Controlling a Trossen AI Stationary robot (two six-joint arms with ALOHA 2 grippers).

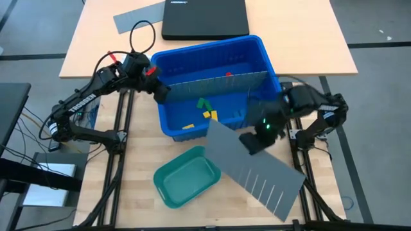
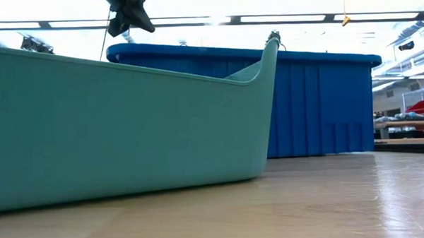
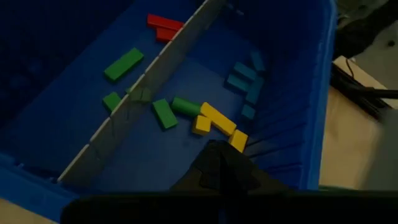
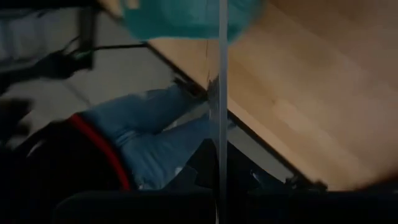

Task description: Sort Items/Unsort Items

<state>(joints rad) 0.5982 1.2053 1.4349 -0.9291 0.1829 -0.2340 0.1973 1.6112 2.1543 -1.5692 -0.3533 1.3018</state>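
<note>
Right pincer grips divider sheet edge (beside bin).

Beneath me lies a pale wooden surface, a second one butted against its far edge. Grey floor spreads around both. Long ceiling lights glow overhead, and cluttered shelving stands far off.

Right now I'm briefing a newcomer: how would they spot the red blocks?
Find the big blue bin at the table's middle, split by a grey divider wall. The red blocks lie with two green ones on its far side; the other green, yellow and blue ones lie on the near side.
</note>
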